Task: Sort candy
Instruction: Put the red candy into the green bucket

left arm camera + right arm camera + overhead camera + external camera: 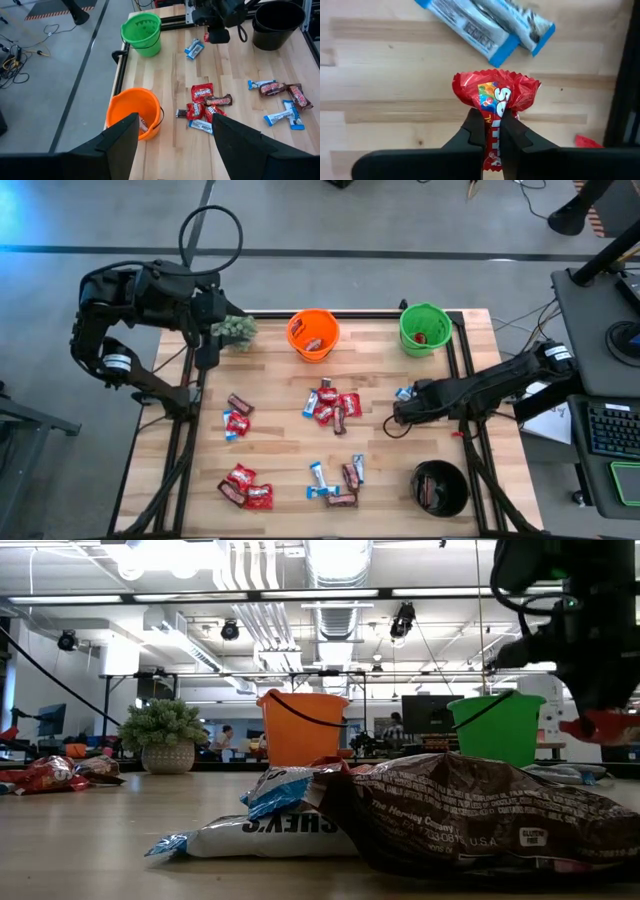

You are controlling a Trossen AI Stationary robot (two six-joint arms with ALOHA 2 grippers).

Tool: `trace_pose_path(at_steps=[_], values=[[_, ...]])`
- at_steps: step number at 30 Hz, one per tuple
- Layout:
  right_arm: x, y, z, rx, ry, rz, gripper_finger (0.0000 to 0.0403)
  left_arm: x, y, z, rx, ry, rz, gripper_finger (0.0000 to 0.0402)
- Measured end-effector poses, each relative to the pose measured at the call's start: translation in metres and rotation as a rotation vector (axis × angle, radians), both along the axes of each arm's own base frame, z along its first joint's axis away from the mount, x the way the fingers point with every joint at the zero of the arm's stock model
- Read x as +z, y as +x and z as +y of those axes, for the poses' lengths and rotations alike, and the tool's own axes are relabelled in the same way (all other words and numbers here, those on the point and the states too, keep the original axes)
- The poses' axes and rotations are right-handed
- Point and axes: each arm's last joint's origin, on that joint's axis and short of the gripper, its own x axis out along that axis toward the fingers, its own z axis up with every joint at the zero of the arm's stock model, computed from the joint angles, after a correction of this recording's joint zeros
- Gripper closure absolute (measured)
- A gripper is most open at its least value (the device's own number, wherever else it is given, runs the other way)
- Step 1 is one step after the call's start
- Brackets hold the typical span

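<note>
Candy lies in several clusters on the wooden table [280,445]: red packets, blue-and-white bars and dark brown bars [330,405], [247,488], [337,483], [238,415]. My right gripper [492,135] is at the table's right side [400,415], pointing down, shut on a red packet [496,95]. Two blue-and-white bars [490,25] lie on the table just beyond it. My left gripper [172,145] waits open, high above the far left corner [207,345], with nothing between its fingers. My right gripper pinches the red packet between its two fingers [470,132], which come from above and point down. The wrapper is bunched together at the pinch [492,117]. Its crimped end [496,87] fans out past the fingertips. The packet hangs clear of the table [605,725].
An orange bucket [313,333] and a green bucket [425,328] stand at the far edge, each with candy inside. A black bucket [440,487] stands at the near right. A small green plant [235,330] sits at the far left, under my left arm.
</note>
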Motion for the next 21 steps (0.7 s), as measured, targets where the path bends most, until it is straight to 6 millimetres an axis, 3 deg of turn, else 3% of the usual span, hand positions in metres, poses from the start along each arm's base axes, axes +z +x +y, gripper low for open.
trace_pose_path(at_steps=[4,10,16,21], values=[[0.02,-0.001,-0.006,0.031,-0.074,-0.001,0.039,0.0,0.001,0.0,0.008,-0.009,-0.001,0.0169],[0.067,-0.003,-0.021,0.071,-0.235,-0.063,0.0391,-0.002,0.003,0.0,0.018,-0.022,0.004,0.0169],[0.11,-0.008,-0.046,0.108,-0.403,-0.116,0.0391,-0.003,0.007,0.001,0.022,-0.028,0.013,0.0169],[0.132,-0.012,-0.071,0.133,-0.466,-0.106,0.0391,-0.004,0.01,0.001,0.035,-0.043,0.016,0.0169]])
